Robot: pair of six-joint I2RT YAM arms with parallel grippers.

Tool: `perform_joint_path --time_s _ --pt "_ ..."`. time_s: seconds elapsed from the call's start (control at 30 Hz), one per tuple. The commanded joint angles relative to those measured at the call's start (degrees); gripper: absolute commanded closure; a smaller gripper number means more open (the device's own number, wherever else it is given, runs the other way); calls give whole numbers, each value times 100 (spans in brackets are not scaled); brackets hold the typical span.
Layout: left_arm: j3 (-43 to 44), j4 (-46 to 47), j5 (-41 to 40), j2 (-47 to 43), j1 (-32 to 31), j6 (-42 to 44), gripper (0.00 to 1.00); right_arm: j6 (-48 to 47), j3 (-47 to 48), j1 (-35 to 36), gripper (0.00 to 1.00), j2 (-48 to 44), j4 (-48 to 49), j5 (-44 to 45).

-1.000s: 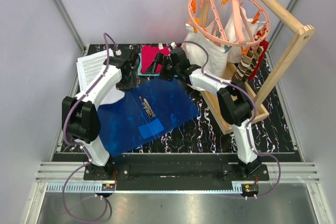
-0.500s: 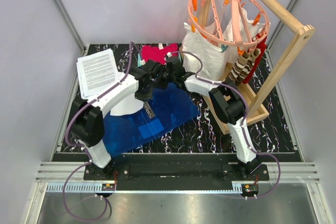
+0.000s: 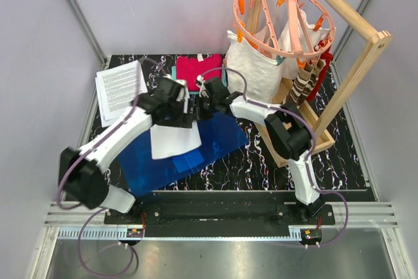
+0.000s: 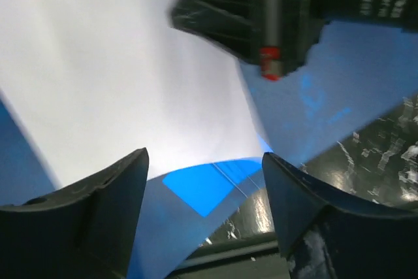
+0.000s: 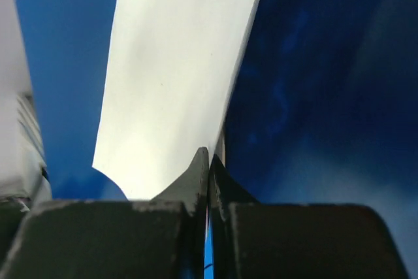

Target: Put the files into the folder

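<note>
The blue folder (image 3: 219,136) lies flat in the middle of the table. One white sheet (image 3: 174,140) rests on its left half, blank side up. My left gripper (image 3: 188,114) hovers open just above the sheet's far edge, holding nothing. In the left wrist view the sheet (image 4: 130,76) and folder (image 4: 326,89) fill the picture beyond my left gripper (image 4: 204,161). My right gripper (image 3: 204,105) is at the folder's far edge, shut on the right edge of the white sheet (image 5: 176,76); the right gripper (image 5: 209,156) shows no gap. More printed files (image 3: 121,87) lie stacked at the back left.
Folded red clothes (image 3: 198,68) lie behind the grippers. A white cloth bag (image 3: 256,70) hangs from a pink round peg hanger (image 3: 285,19) on a wooden rack (image 3: 356,76) at the right. Grey walls close in on both sides.
My left arm swung right, bringing the white sheet over the folder, and its jaws opened and let the sheet go. My right gripper's jaws closed on the white sheet's right edge.
</note>
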Motion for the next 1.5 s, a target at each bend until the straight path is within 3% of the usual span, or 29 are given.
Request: perform_joint_path --time_s 0.0,0.17,0.37,0.53,1.3,1.47 --pt "-222 1023 1232 -1162 818 135 18 -2483 -40 -140 100 -1242 -1657 -30" --pt "-599 1542 1426 -1322 1109 -111 16 -3874 -391 -368 100 -2008 -2677 417" --pt "-1083 2139 2243 -953 1381 -559 21 -4596 -1016 -834 100 -2246 -2775 209" --pt "-1417 2457 2385 -988 1416 -613 22 -4756 -1253 -993 100 -2149 -2635 244" --pt "-1822 2615 2701 -803 1715 -542 22 -3376 -1579 -1283 100 -1595 -841 -855" --pt "-1874 2632 2771 -768 1794 -525 22 -2437 -1894 -1809 100 -1841 -657 -1443"
